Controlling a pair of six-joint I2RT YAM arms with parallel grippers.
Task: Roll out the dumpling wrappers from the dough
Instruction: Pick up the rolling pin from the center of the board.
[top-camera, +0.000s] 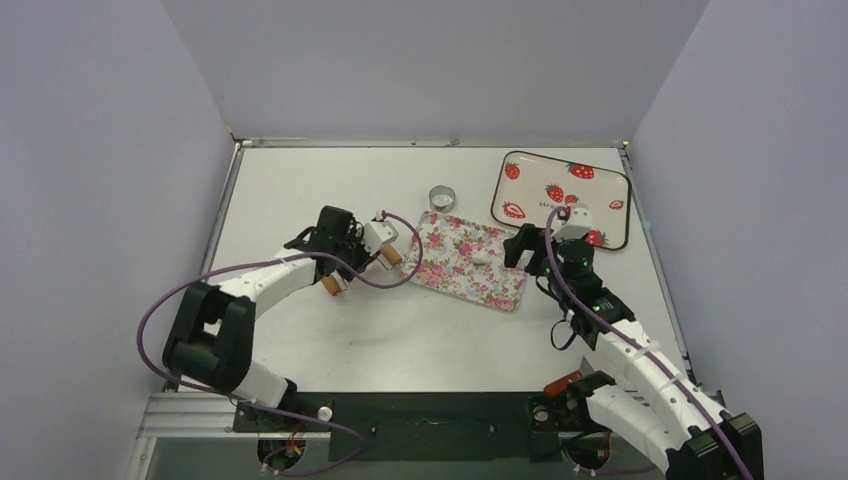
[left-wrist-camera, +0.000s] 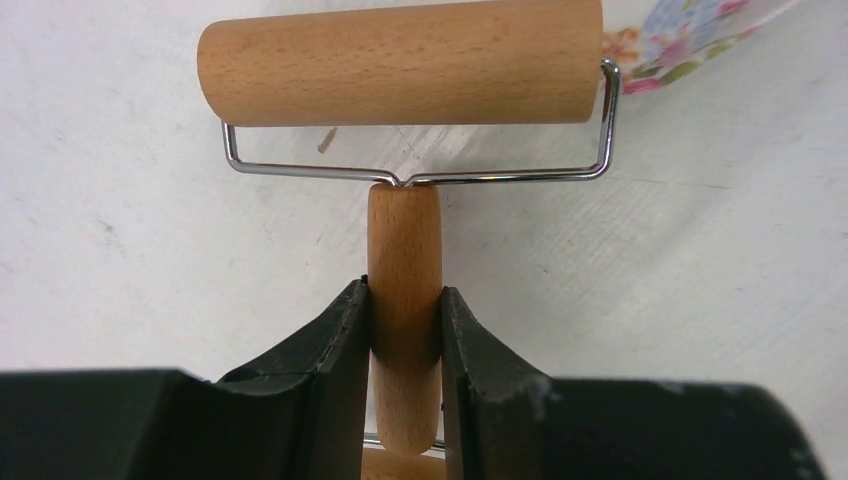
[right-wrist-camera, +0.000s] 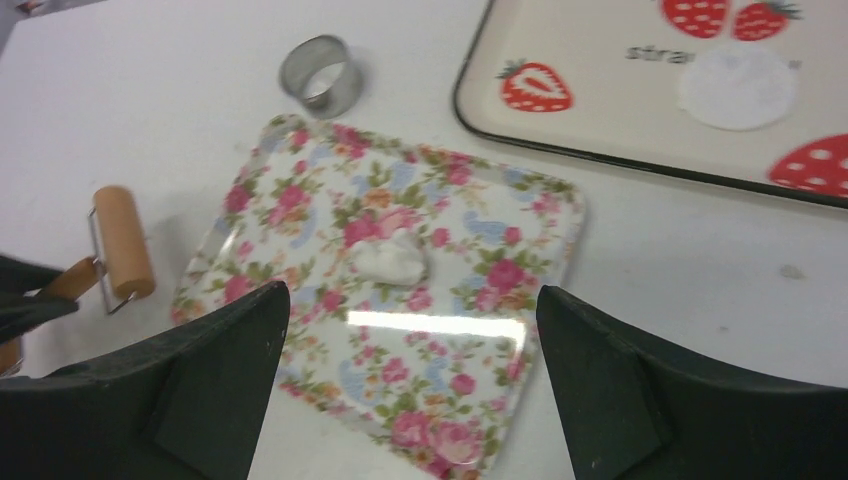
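The dough (right-wrist-camera: 392, 262) is a small white lump in the middle of the floral tray (right-wrist-camera: 300, 150), also seen from above as the dough (top-camera: 481, 257). One dumpling wrapper (right-wrist-camera: 737, 87), a thin white disc, lies on the strawberry tray (right-wrist-camera: 600, 110). My left gripper (left-wrist-camera: 404, 300) is shut on the handle of the brown wooden roller (left-wrist-camera: 400, 60), its drum just off the floral tray's left corner. From above, the left gripper (top-camera: 360, 265) and roller (top-camera: 392, 257) sit left of the floral tray (top-camera: 450, 275). My right gripper (right-wrist-camera: 412, 300) hangs open above the tray's right end, holding nothing.
A hollow silver metal ring (top-camera: 442, 197) stands on the table just behind the floral tray, also seen as the ring (right-wrist-camera: 320, 72). The strawberry tray (top-camera: 600, 190) lies at the back right. Grey walls close in the table on three sides.
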